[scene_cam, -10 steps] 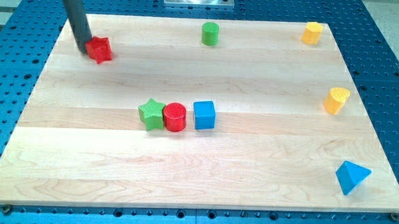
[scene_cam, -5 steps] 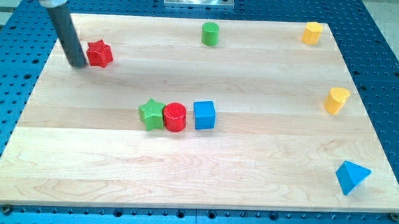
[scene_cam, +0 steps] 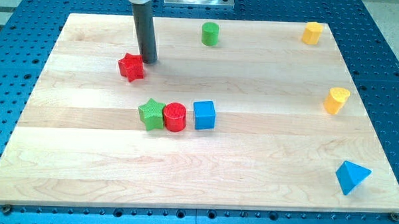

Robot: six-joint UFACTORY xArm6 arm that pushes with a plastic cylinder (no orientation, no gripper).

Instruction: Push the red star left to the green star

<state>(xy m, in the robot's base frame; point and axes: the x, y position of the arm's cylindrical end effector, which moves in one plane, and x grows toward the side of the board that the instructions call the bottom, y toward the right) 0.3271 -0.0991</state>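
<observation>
Since the last frame the red star [scene_cam: 131, 67] has shifted toward the view's right and bottom, now up-left of the green star [scene_cam: 151, 114], still apart from it. My tip [scene_cam: 149, 60] sits just at its upper right; no gripper, plain rod, holding nothing. Green star touches the red cylinder [scene_cam: 175, 116], blue cube [scene_cam: 204, 115] beside it.

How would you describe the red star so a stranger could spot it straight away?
Start at the wooden board and look to its upper left part, where the dark rod comes down. The red star sits just left of and below my tip, above the green star. Unlike the red cylinder, it has points.
</observation>
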